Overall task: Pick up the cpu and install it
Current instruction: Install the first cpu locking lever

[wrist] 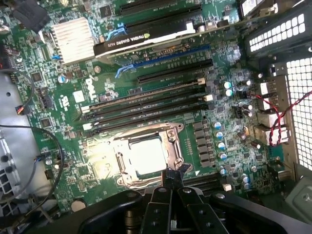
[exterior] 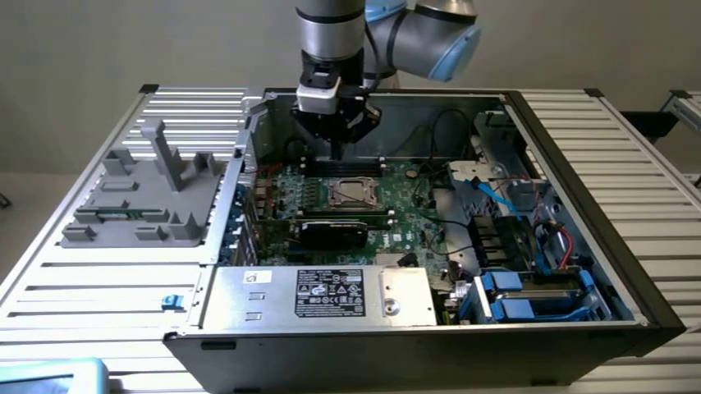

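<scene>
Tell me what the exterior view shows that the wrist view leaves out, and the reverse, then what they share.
Exterior view alone: the whole open computer case, the silver box with a white label at its near side, a grey holder on the slatted table, and the arm above.

Wrist view alone: the finned heatsink, the long dark slots and red wires by the case wall.

Both: the green board, the cpu lying in its socket frame, and the shut gripper beside that socket, holding nothing.
</scene>
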